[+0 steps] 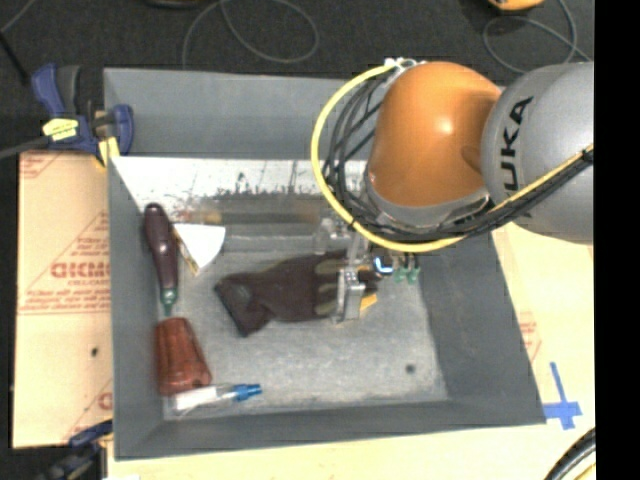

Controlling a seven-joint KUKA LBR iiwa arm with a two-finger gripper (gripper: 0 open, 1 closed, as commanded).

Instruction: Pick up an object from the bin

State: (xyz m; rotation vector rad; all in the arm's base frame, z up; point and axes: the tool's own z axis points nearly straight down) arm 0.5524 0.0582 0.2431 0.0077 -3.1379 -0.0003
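My gripper [345, 286] is low in the middle of the bin, under the orange wrist cover. It stands at the right end of a dark brown, crumpled glove-like cloth [268, 295] that lies flat on the bin floor and stretches out to the left. The gripper touches or overlaps the cloth's right edge. A small yellowish bit [369, 304] shows just right of the gripper; I cannot tell what it is.
Along the left wall lie a screwdriver with a dark maroon handle [160, 250], a white triangular piece [201, 246] and a reddish-brown ribbed block [180, 356]. A white pen with a blue tip [216, 396] rests by the front wall. The arm covers the bin's back right.
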